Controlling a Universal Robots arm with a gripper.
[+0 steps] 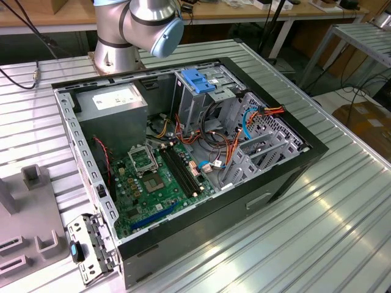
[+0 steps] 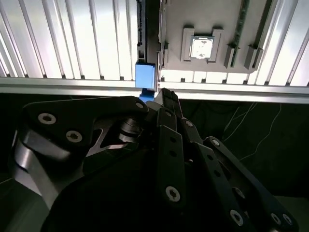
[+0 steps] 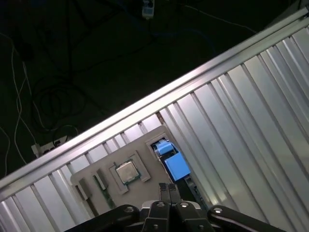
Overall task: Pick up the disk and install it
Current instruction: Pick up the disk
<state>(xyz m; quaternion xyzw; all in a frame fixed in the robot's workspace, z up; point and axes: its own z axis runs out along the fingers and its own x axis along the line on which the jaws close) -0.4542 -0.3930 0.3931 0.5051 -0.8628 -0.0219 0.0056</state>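
We work over a broad ribbed aluminium table (image 1: 342, 232). On it lies an open black computer case (image 1: 275, 183) with the green motherboard exposed, and the grey jointed robot arm (image 1: 140, 24) rises at its far side. At the exterior view's left sits a flat grey fixture plate (image 1: 30, 238).

At that plate's edge, outside the exterior view, is the disk (image 1: 91, 244), a flat dark rectangular hard drive with bright blue plastic tabs. It appears to stand on its edge, just beside the plate with bare table on its other side. In both wrist views we look down its thin edge, with a blue tab (image 3: 176, 165) towards us.

The black linkage gripper (image 3: 169, 186) hangs well above the disk, roughly in line with it. Its two fingers are drawn together and nothing is between them.

We judge the step in hand to be the approach for the pick. To do it well, we want the fingers spread wider than the drive's thin edge before we go low. The jaws should be square across that thickness and centred along its length. We come straight down and close on the rigid body, not on a springy blue tab, which could flex and let the drive tip. The plate on one side leaves little room, so any sideways correction belongs up high.
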